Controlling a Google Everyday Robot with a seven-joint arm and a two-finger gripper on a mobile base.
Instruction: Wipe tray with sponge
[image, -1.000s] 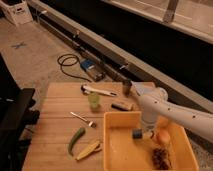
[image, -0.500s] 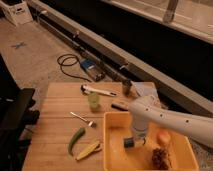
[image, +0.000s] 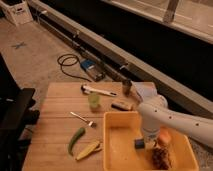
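Observation:
The yellow tray (image: 120, 150) lies on the right front part of the wooden table. My gripper (image: 145, 142) points down inside the tray, near its middle right, with the white arm reaching in from the right. It is shut on the small blue-grey sponge (image: 139, 144), which rests against the tray floor. An orange round thing (image: 164, 136) and a brown lumpy thing (image: 160, 157) lie in the tray just right of the gripper.
On the table left of the tray are a green pepper (image: 76, 139), a yellow banana-like thing (image: 89, 149), a fork (image: 82, 119) and a green cup (image: 94, 101). Behind the tray are a dark block (image: 121, 105), a white-handled tool (image: 98, 90), a dark can (image: 126, 86) and a grey cloth (image: 143, 90).
My gripper has moved a little within the tray, and the sponge under it has shifted a little to the right across the tray floor.

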